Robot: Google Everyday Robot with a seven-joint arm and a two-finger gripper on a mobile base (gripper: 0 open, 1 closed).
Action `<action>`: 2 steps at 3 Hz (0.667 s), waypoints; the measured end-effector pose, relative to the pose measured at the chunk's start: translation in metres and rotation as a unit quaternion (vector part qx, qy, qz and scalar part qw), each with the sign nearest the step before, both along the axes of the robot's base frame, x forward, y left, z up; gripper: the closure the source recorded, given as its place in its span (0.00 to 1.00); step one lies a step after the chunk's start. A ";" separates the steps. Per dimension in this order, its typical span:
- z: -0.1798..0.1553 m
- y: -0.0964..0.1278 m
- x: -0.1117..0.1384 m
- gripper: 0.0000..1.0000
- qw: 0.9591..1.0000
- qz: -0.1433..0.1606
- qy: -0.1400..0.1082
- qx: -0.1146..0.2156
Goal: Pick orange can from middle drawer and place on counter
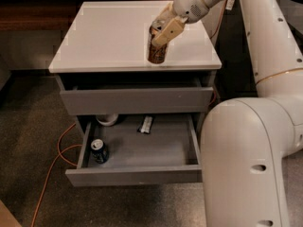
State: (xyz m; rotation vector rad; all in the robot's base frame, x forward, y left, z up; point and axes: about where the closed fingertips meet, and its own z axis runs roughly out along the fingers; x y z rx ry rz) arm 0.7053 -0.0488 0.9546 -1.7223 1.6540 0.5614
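We see gripper (162,33) clamped round upright orange can (155,54), near right part of counter (102,34); middle drawer (135,176) open.

Speckled grey-brown floor (28,126) spreads below and to the left of the gripper (157,38), which clasps the orange can (155,55) above the counter's (104,37) front edge. An orange cable (49,174) loops across the floor far down to its left. Up to its left, a dark brown wooden band (33,13) runs over a grey panel (23,51). To its upper right lies a dark surface (296,6) with a round opening.
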 end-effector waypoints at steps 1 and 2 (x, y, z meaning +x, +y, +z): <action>0.008 0.002 0.008 1.00 1.000 -0.009 -0.015 0.009; 0.007 0.007 0.015 1.00 1.000 -0.015 -0.021 0.017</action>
